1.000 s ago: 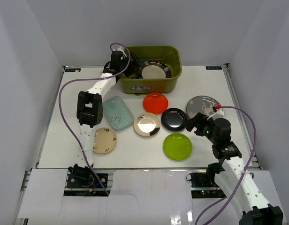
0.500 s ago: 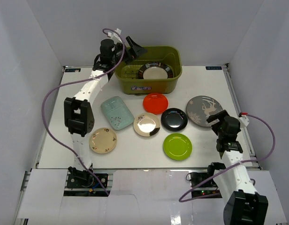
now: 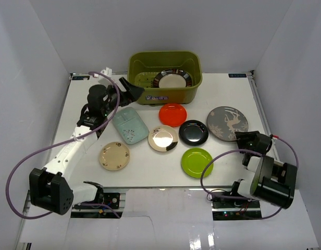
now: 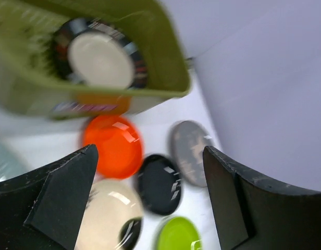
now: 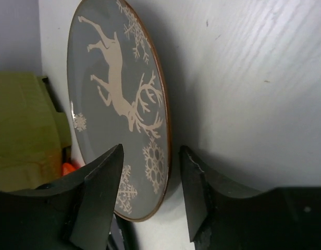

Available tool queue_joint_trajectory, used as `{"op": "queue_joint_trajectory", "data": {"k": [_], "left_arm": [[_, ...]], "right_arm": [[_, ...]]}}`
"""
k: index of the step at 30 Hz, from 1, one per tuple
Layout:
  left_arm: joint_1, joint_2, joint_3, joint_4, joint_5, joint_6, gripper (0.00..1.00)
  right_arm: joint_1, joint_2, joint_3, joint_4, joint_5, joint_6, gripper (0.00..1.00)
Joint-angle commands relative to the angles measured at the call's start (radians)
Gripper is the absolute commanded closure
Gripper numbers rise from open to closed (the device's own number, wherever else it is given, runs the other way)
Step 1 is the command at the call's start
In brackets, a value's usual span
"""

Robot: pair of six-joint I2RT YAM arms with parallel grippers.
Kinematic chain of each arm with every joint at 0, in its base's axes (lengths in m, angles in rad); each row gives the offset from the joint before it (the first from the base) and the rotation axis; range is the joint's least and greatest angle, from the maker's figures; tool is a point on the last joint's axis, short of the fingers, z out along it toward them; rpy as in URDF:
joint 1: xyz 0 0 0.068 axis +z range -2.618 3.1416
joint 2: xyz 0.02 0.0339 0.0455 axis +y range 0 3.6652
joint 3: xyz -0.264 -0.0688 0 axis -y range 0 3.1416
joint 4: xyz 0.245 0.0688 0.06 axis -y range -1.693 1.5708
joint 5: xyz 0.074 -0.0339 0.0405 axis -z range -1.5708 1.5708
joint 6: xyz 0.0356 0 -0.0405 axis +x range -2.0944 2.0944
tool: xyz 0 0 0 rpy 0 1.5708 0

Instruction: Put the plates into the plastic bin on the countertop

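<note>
Left claw point(image 3: 130, 89) wide open, empty, beside bin point(image 3: 187, 92). One plate point(image 3: 172, 79) inside bin, seven on counter point(image 3: 150, 166). Right claw point(image 5: 150, 156) half open, closing, grey plate point(image 5: 113, 104) rim between fingers. Risk: shallow grip on thin rim probably slips and pushes it into black plate point(image 3: 193, 132).

plastic bin point(image 4: 168, 57) blurred — its label point(image 4: 77, 108) unreadable.
</note>
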Motion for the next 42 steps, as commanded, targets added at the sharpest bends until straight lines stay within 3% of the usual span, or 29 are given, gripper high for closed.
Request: {"op": "queue_joint_trajectory", "data": {"k": [1, 2, 3, 6, 8, 11, 13, 16, 18, 20, 22, 29, 33, 42], "left_arm": [[0.005, -0.062, -0.128, -0.178, -0.187, 0.093, 0.09], [0.008, -0.075, -0.176, -0.197, -0.228, 0.094, 0.09], [0.008, -0.085, -0.191, -0.218, -0.229, 0.1, 0.09], [0.011, -0.096, -0.195, -0.273, -0.296, 0.134, 0.09], [0.023, -0.067, -0.162, -0.306, -0.324, 0.16, 0.08], [0.08, -0.016, -0.156, -0.335, -0.305, 0.16, 0.08], [0.185, 0.009, -0.177, -0.327, -0.192, 0.131, 0.09], [0.337, 0.047, -0.239, -0.265, -0.051, 0.058, 0.11], [0.362, 0.085, -0.254, -0.231, -0.041, 0.027, 0.11], [0.379, 0.114, -0.25, -0.225, -0.034, 0.022, 0.11], [0.395, 0.15, -0.233, -0.226, -0.02, 0.024, 0.11], [0.444, 0.259, -0.21, -0.197, 0.06, 0.01, 0.1], [0.447, 0.334, -0.185, -0.195, 0.08, 0.017, 0.1], [0.445, 0.424, -0.155, -0.179, 0.17, 0.013, 0.11]], "right_arm": [[-0.003, 0.181, -0.023, 0.183, -0.113, 0.09, 0.47], [-0.003, 0.212, -0.014, 0.213, -0.124, 0.096, 0.53], [-0.005, 0.24, -0.013, 0.267, -0.145, 0.121, 0.73], [-0.009, 0.236, -0.044, 0.353, -0.145, 0.147, 0.9], [-0.011, 0.124, -0.049, 0.332, -0.133, 0.145, 0.92], [-0.011, -0.121, 0.0, 0.127, -0.072, 0.112, 0.92], [-0.009, -0.299, 0.103, -0.046, -0.014, 0.057, 0.92], [-0.009, -0.372, 0.264, -0.101, -0.071, 0.014, 0.92], [0.013, -0.323, 0.365, -0.092, -0.236, -0.002, 0.92], [0.04, -0.263, 0.462, -0.015, -0.306, 0.032, 0.92], [0.118, -0.229, 0.564, -0.021, -0.299, 0.0, 0.92], [0.464, 0.126, 1.015, -0.167, -0.304, -0.164, 0.92], [0.535, 0.402, 1.264, -0.266, -0.289, -0.203, 0.92], [0.627, 0.83, 1.759, -0.479, -0.259, -0.27, 0.92]]}}
